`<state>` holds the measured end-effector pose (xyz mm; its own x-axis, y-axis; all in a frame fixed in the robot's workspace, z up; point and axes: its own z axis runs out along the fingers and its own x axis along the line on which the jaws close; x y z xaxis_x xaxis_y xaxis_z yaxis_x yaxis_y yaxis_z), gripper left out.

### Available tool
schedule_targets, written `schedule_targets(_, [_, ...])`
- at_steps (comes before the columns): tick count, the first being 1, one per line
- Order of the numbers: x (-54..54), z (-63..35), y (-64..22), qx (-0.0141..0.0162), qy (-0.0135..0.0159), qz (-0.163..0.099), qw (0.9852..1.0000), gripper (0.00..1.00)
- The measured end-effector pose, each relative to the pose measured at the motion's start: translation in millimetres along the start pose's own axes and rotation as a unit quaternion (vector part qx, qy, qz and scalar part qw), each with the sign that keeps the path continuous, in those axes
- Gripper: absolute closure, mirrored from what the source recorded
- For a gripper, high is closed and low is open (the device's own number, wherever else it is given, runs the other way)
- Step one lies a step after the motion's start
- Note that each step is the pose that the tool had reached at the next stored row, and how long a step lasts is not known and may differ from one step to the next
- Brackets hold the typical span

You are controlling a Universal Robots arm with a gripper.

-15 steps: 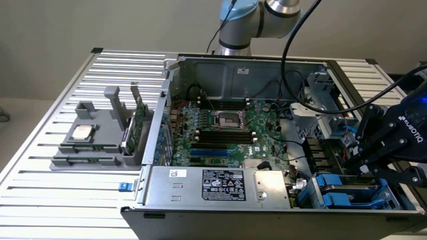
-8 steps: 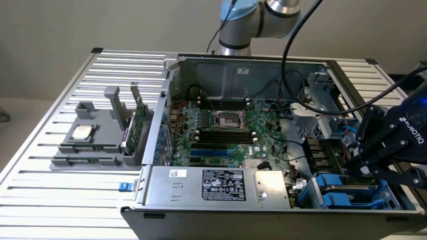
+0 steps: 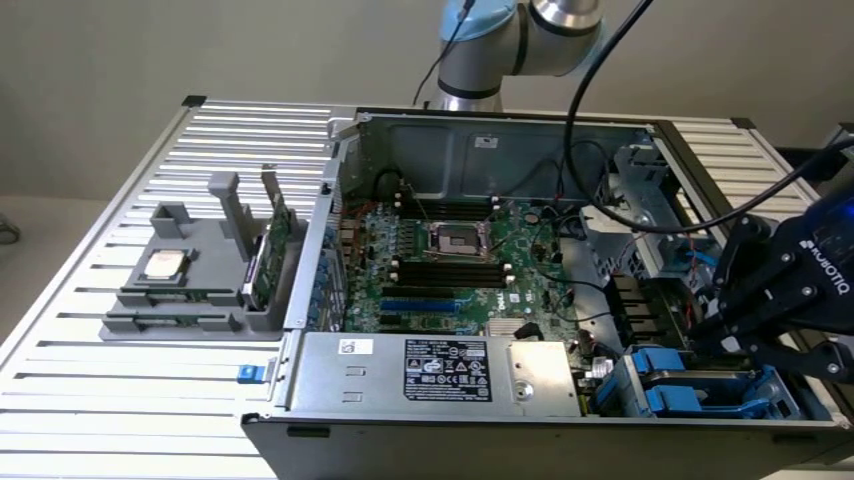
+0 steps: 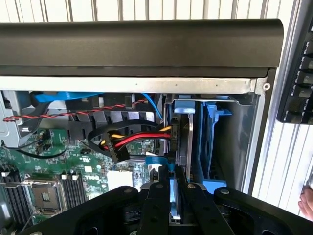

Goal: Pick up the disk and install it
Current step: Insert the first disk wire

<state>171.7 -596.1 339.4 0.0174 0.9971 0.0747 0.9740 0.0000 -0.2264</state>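
gripping the disk by its edge, my pincer is closed on it, and the disk stands upright in the blue drive bay at the corner of the open computer case. just beside it, red, yellow and black cables reach the bay. farther, i see the green motherboard. outside the case, a grey holder rests on the slatted table.

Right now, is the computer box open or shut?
Open. The computer case has no side cover, so its green circuit board and cables show inside.
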Motion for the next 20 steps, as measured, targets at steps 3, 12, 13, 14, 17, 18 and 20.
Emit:
schedule_targets(3, [-1.4,1.7,0.6,0.0001,0.0029,-0.001,1.0000,0.84])
schedule_targets(12, [-6.3,4.5,1.9,0.0002,0.0126,-0.003,0.9999,0.84])
schedule_targets(13, [-6.7,4.7,2.1,0.0002,0.0137,-0.003,0.9999,0.84])
schedule_targets(14, [-7.0,4.9,2.3,0.0003,0.0148,-0.003,0.9999,0.84])
schedule_targets(17, [-7.8,5.8,2.9,0.0003,0.0189,-0.004,0.9998,0.84])
schedule_targets(18, [-8.1,6.3,3.1,0.0004,0.0207,-0.005,0.9998,0.84])
schedule_targets(20, [-8.8,7.2,3.5,0.0004,0.0244,-0.006,0.9997,0.84])
